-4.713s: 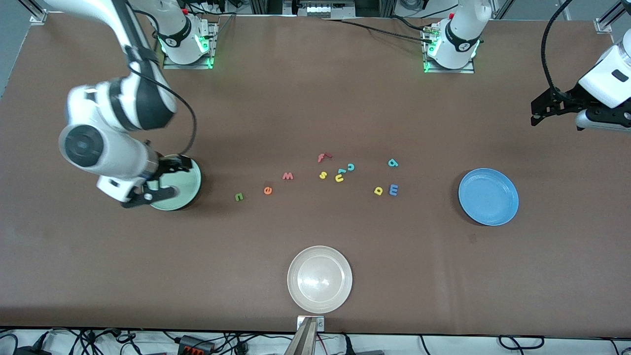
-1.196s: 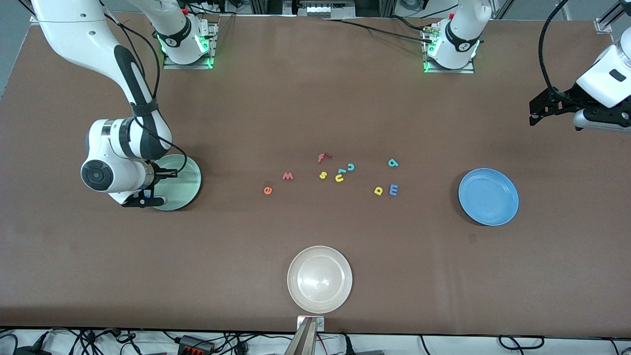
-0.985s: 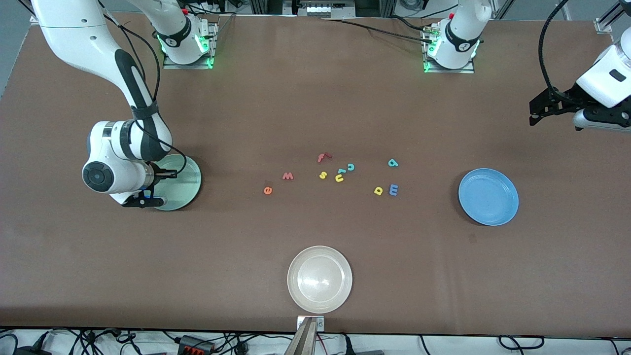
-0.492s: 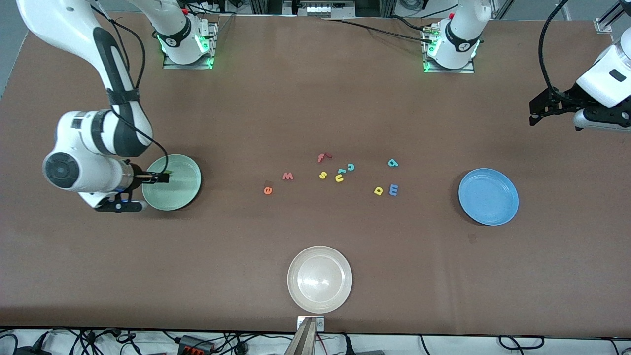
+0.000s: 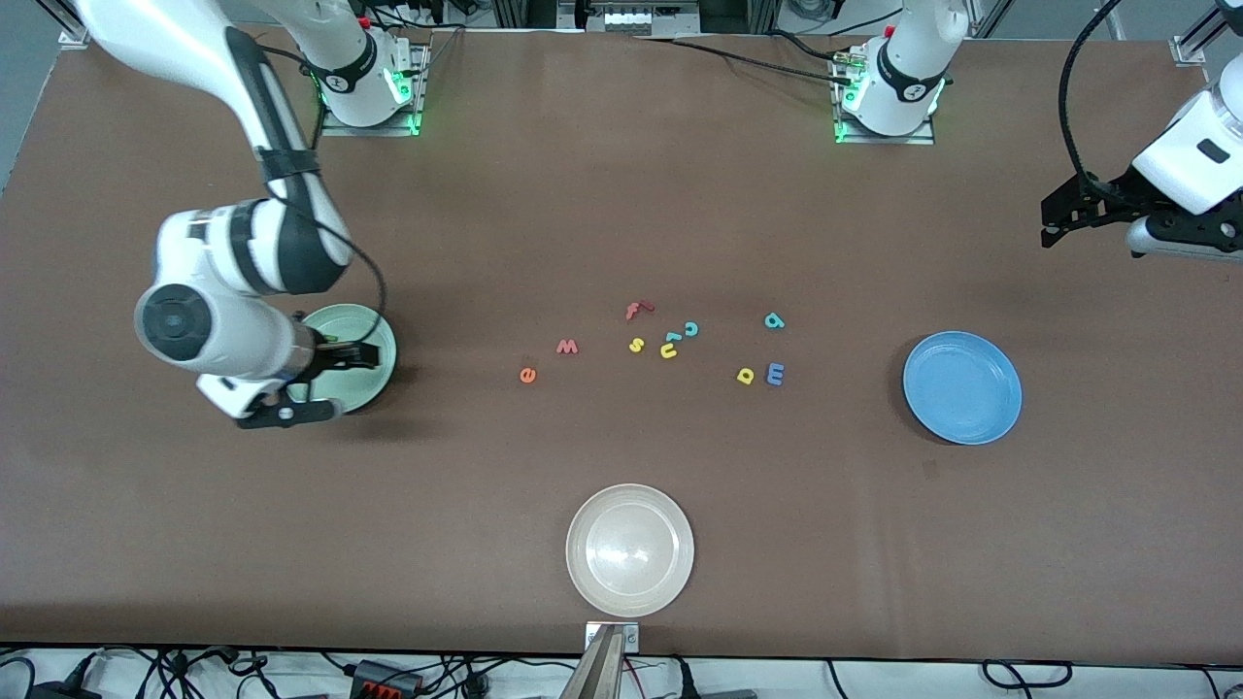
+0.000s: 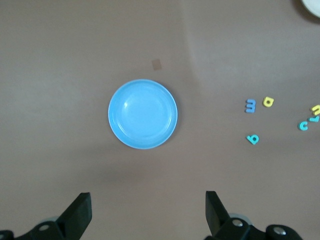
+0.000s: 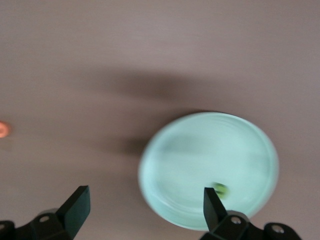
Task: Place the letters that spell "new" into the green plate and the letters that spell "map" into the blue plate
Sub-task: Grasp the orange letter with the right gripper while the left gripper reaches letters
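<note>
I am holding my right gripper (image 5: 320,383) over the green plate (image 5: 374,383) at the right arm's end of the table, with the fingers (image 7: 75,207) spread wide and nothing between them. The dark green n (image 7: 219,189) is lying inside that plate near its middle; its outline is blurred, so I am not stating which way it points.

I am keeping my left gripper (image 5: 1054,218) waiting in the air over bare table at the left arm's end, with the fingers (image 6: 80,212) wide apart and nothing in them. The blue plate (image 5: 961,386) is lying flat below it and is holding nothing.

The orange e (image 5: 527,375) and the pinkish-red w (image 5: 567,346) are lying flat on the table between the two plates, toward the green one. The blue m (image 5: 775,373) and the yellow a (image 5: 745,375) are lying just beside each other, toward the blue plate. The teal p (image 5: 773,320) is lying farther from the front camera than those two, its stem running across the table.
</note>
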You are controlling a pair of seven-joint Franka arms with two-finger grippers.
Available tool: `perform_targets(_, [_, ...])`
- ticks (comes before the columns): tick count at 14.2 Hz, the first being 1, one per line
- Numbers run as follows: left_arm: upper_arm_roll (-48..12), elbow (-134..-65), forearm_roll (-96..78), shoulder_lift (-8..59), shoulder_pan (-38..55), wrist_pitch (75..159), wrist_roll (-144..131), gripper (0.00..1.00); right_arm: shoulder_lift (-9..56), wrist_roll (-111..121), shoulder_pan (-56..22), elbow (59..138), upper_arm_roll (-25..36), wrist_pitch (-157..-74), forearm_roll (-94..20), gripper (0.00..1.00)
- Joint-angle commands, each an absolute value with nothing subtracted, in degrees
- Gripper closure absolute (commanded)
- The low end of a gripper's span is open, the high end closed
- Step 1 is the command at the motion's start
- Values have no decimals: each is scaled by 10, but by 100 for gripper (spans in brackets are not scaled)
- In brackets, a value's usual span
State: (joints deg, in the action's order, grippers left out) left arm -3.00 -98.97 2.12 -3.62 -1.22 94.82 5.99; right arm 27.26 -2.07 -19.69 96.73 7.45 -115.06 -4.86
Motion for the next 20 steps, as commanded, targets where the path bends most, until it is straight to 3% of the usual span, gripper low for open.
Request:
perform_targets(1, [-33,-977,22,-23,-10,923,68,0,297,-45,-228,960,77,-1173,-90,0])
perform_targets(4, [-33,-976,21,-12,-6,914,69,0,325,-66,-280,960,79,-1226,-91,0])
perform_targets(8, [-40,-975,21,63,49,915,62,0,359,-197,-321,947,79,-1284,-90,0])
perform_targets(14, [-41,-980,-15,185,96,1089,58,0,421,-327,-361,901,79,-1298,-85,0])
perform_targets(20, [-44,-1017,-36,254,148,1244,-39,0,441,-338,-380,901,79,-1329,-85,37])
